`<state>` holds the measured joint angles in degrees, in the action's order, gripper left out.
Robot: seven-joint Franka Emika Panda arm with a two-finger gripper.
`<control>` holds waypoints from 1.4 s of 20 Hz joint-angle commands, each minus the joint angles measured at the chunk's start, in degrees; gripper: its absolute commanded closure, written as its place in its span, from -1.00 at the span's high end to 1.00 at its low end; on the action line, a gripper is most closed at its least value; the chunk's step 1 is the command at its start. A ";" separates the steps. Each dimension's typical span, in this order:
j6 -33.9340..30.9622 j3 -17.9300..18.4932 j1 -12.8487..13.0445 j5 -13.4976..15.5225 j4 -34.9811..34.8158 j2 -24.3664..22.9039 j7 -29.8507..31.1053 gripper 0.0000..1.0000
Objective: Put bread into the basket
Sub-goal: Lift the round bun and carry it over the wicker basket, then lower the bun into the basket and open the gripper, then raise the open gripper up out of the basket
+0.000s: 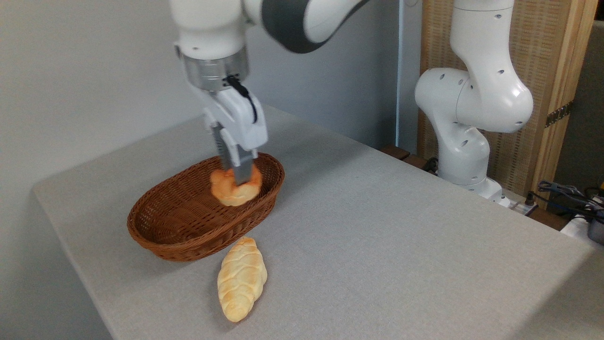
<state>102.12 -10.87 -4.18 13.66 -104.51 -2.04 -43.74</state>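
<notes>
The table (377, 236) is bearing the basket (160, 236) near its left end, with a pale braided loaf (241, 278) lying just in front of it. The gripper (238, 177) is reaching down over the basket's right half, clamped on the bread (231, 191), which is hanging above the rim. Lowering until the bread is resting on the weave before parting the fingers would likely keep it from rolling out.

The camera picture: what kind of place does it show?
Probably a robotics lab, not a kitchen: a bare grey table, the robot arm's base mounted beside it, loose cables at the right, and toy-like bread.
</notes>
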 commanded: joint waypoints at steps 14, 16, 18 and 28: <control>11.70 -7.32 -0.04 -3.03 1.68 6.61 17.47 1.00; 11.62 -7.32 -0.04 -5.12 2.63 6.26 17.38 1.00; 9.26 -6.80 -0.22 -9.60 4.92 5.74 17.38 1.00; -10.27 9.46 4.26 -9.79 14.33 2.13 4.10 1.00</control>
<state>92.78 -5.29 -3.31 4.22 -90.23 0.93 -39.31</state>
